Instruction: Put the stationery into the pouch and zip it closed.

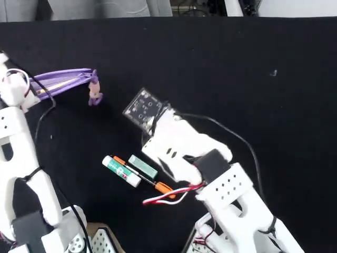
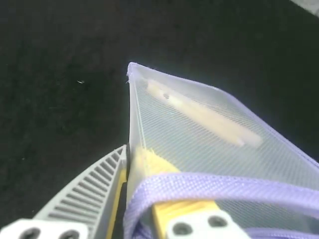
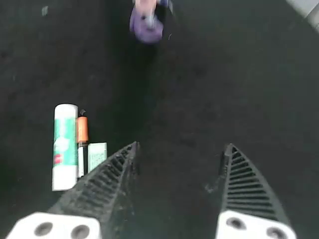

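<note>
My left gripper (image 2: 132, 152) is pinching the floppy mesh pouch (image 1: 63, 81) by its rim, upper left. The right gripper (image 3: 179, 154) has its jaws spread. The glue stick (image 1: 121, 171) looks light, rigid and roly, so I'd grab it mid-barrel.

Black desk (image 1: 253, 79) spans the high view, with a tiny pale speck (image 1: 273, 73) on it toward the far right. Behind its far edge are grey-white shapes (image 1: 105, 8) and dark cables (image 1: 192, 6). A tan patch (image 1: 98, 227) sits at the near edge.
</note>
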